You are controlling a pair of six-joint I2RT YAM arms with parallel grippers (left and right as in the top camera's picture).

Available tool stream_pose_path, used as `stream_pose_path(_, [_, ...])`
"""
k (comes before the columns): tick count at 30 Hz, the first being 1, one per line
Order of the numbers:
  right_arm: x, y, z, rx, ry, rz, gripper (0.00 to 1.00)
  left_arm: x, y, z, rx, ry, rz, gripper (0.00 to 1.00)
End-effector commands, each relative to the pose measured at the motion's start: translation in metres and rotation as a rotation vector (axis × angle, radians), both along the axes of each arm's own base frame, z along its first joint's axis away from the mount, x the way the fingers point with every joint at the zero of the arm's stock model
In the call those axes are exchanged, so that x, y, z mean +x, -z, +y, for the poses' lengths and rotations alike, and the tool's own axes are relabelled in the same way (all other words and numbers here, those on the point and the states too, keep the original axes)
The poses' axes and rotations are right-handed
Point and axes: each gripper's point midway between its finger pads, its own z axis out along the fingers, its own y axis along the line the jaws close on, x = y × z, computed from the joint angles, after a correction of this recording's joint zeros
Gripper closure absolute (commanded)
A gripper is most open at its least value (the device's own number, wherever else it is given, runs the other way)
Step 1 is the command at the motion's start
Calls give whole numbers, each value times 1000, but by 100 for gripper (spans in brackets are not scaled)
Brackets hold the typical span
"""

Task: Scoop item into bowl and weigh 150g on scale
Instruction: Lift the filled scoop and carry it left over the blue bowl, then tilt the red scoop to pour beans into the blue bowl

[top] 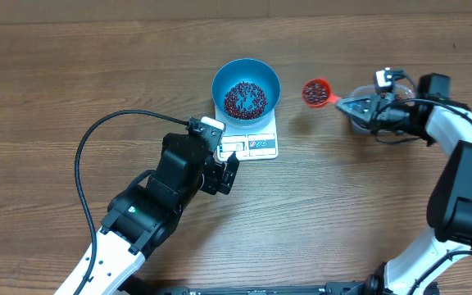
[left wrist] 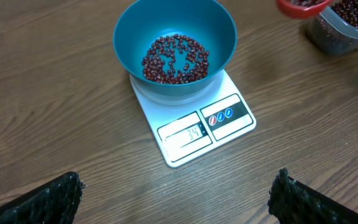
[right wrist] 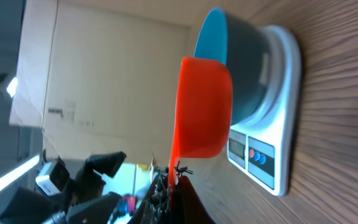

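Pinching the red scoop (top: 316, 92), cup pointing toward the bowl (top: 219, 82), right pincer (top: 344, 104) hovers; left pincer (left wrist: 178, 190) spread.

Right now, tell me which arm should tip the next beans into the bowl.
Right. The right gripper is shut on the red scoop, already loaded with beans, beside the blue bowl. The left gripper hangs open and empty in front of the scale.
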Motion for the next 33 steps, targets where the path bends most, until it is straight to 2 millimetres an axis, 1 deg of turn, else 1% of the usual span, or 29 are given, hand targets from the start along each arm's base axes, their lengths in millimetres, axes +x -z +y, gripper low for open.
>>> stream_pose_path(1, [-5,-13,16,21,-45,-38,96,0,-7,1,2,4,-27,0])
stream_pose_path(6, [-5,-13,34,15,-88,-39,96,0,-7,1,2,4,-28,0])
stream_pose_path(15, [3,-22,70,17,-166,-71,96,0,-7,1,3,4,-28,0])
stream_pose_path(20, [12,-22,88,-26,-171,-90,96,0,-7,1,3,4,-28,0])
stream_pose_path(27, [22,-21,112,-94,-173,-192,96,0,-7,1,3,4,-28,0])
stream_pose_path(33, [35,-16,128,-191,-136,-311,96,0,-7,1,6,6,-29,0])
